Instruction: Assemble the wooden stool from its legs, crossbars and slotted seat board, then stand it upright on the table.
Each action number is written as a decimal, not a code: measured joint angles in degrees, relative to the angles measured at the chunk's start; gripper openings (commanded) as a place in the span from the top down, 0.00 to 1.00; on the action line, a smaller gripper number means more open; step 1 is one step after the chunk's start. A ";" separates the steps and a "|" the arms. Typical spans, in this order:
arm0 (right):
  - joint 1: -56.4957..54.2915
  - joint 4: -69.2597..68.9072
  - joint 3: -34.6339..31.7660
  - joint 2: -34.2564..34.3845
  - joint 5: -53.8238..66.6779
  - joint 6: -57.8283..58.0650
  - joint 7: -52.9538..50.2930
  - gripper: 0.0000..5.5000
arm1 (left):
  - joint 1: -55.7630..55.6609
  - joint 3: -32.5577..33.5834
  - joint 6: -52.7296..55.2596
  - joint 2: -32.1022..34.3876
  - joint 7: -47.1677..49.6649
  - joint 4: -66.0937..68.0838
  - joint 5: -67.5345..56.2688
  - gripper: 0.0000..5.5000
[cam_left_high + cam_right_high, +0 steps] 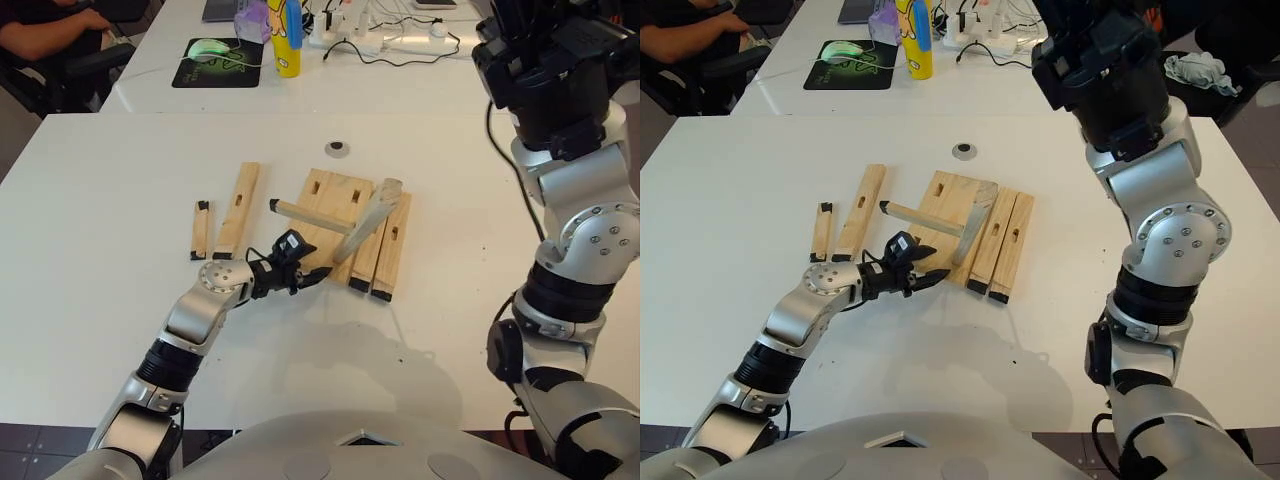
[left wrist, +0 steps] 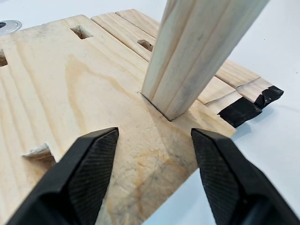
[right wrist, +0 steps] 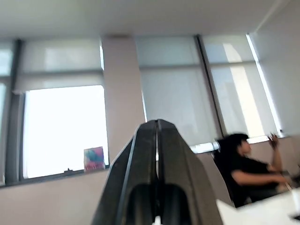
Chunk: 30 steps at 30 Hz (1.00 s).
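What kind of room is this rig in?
Probably an office or lab workspace: a white table, a desk behind with a mouse on a pad and a power strip, and large windows with roller blinds.

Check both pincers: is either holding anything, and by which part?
Neither: left pincer open at the seat board corner, right pincer shut on nothing.

No readable text; print on the yellow bottle seems blurred.
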 measured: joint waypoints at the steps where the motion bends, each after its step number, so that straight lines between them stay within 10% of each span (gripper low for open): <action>1: 3.02 0.28 4.59 -0.87 -5.41 1.23 0.50 1.00 | -0.06 0.01 -0.05 -0.06 -0.02 -0.17 -0.02 0.47; 6: 5.58 1.58 12.39 -3.34 -20.13 -1.93 2.20 1.00 | -0.45 -0.25 0.40 0.00 0.05 0.67 0.07 0.47; 16: 2.52 13.85 -13.20 3.57 -4.95 -7.68 -7.54 1.00 | -0.42 1.03 5.16 -3.37 5.58 -0.86 -0.28 0.47; 30: 16.39 19.84 0.81 -0.74 -40.92 -7.45 -7.86 1.00 | -3.11 2.26 6.41 -7.17 12.39 2.56 0.48 0.47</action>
